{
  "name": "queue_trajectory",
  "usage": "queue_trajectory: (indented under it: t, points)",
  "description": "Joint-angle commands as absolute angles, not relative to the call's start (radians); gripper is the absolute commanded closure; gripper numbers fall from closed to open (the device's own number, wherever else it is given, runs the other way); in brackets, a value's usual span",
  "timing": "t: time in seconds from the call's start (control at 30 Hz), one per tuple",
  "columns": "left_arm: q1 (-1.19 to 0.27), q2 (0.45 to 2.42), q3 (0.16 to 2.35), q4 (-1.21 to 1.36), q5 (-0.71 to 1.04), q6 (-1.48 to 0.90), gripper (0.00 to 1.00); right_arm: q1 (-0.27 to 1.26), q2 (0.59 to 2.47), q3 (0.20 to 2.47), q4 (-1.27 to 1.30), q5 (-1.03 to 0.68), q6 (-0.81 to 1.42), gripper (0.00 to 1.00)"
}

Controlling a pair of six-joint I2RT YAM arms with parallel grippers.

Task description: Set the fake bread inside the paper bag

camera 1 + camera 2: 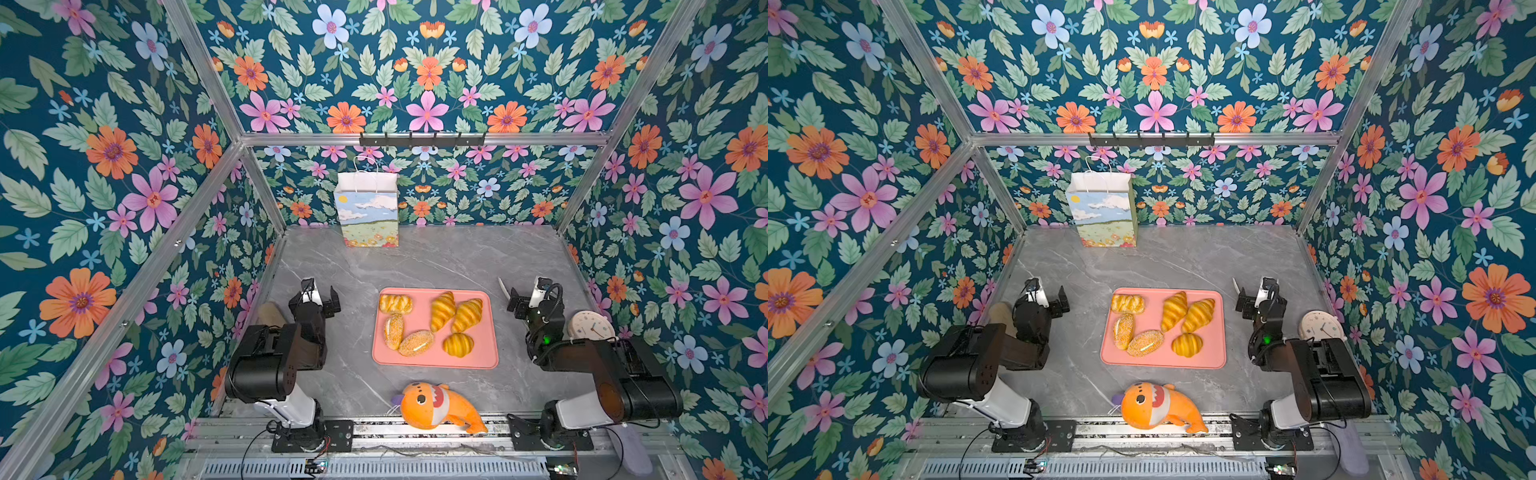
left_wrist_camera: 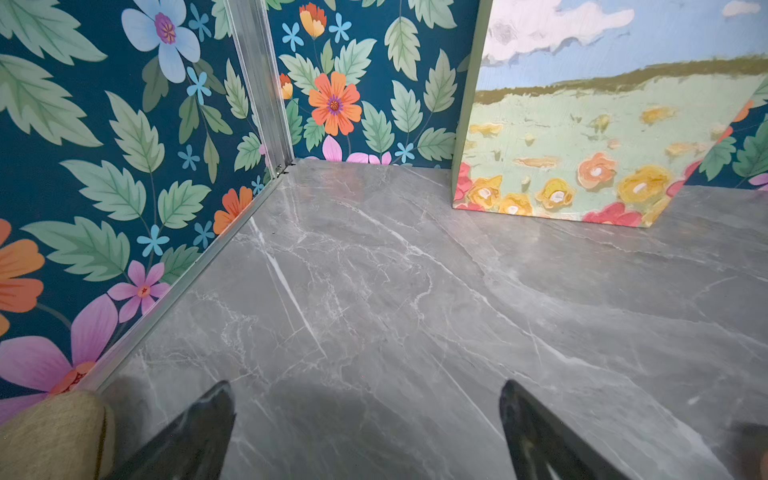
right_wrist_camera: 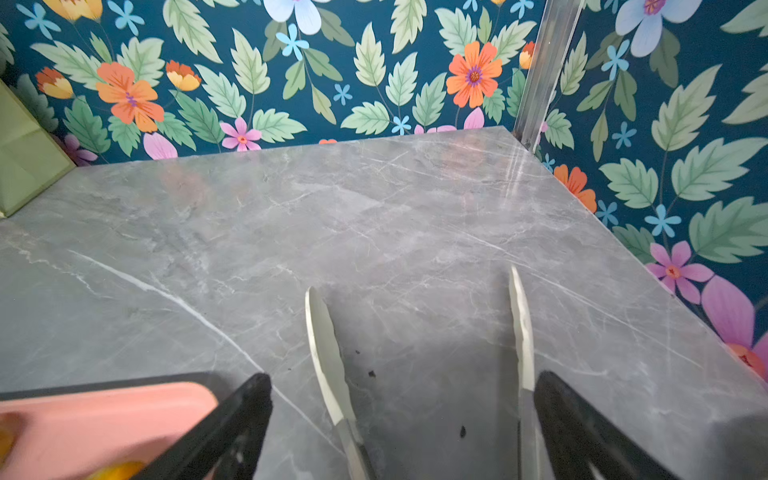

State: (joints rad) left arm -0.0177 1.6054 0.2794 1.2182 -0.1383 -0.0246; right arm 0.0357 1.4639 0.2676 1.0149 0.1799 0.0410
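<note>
Several glossy golden pieces of fake bread lie on a pink tray [image 1: 484,353] in both top views: a braided bun [image 1: 395,303], two long croissants [image 1: 442,309], a small croissant [image 1: 458,345] and two sesame rolls [image 1: 416,343]. The paper bag [image 1: 368,210] [image 1: 1102,210] stands upright and open-topped against the back wall; its painted front [image 2: 602,124] fills part of the left wrist view. My left gripper [image 1: 321,293] [image 2: 368,399] hovers left of the tray, open and empty. My right gripper [image 1: 525,293] [image 3: 403,380] is open right of the tray, with two white tong-like blades [image 3: 328,353] reaching forward between its black fingers.
An orange plush fish [image 1: 436,405] lies at the front edge. A dull tan block [image 1: 270,313] [image 2: 50,432] sits by the left wall behind the left arm. A white clock [image 1: 590,326] rests by the right wall. Flowered walls enclose the grey marble table [image 1: 436,262].
</note>
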Motion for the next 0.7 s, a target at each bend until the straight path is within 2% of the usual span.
queue_trajectory:
  t: [0.0, 0.67]
  points:
    - [-0.018, 1.607, 0.284, 1.231, -0.138, -0.02, 0.0, 0.035, 1.462, 0.274, 1.019, 0.196, 0.04, 0.01]
    - [-0.02, 1.598, 0.272, 1.246, -0.121, -0.015, 0.0, 0.034, 1.457, 0.265, 1.021, 0.205, 0.04, 0.01]
